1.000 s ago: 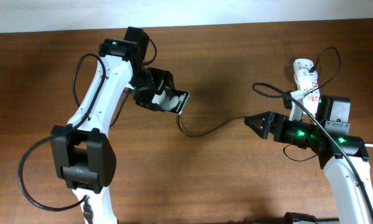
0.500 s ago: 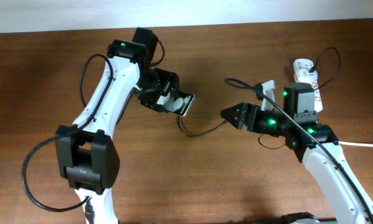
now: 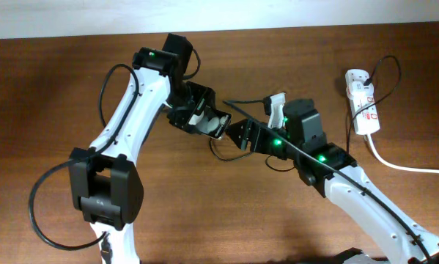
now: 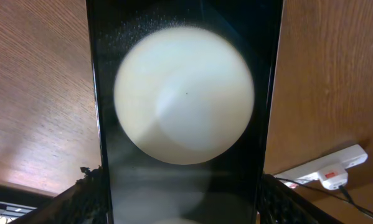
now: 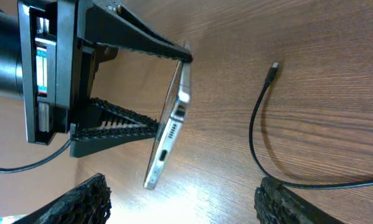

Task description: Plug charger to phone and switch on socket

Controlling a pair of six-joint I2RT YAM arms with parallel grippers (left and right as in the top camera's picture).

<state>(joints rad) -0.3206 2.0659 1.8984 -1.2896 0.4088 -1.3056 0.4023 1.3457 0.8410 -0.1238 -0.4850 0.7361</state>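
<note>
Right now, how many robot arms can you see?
2. The left arm reaches in from the lower left and holds the phone. The right arm comes from the lower right, its open jaws near the phone.

The phone, between the left gripper's black ribbed fingers, shows a glossy black screen displaying a cream disc. Its edge, ahead of the right gripper, is silver. Beside that edge the charger is black on the red-brown, fine-grained table — the socket is white with red markings.
</note>
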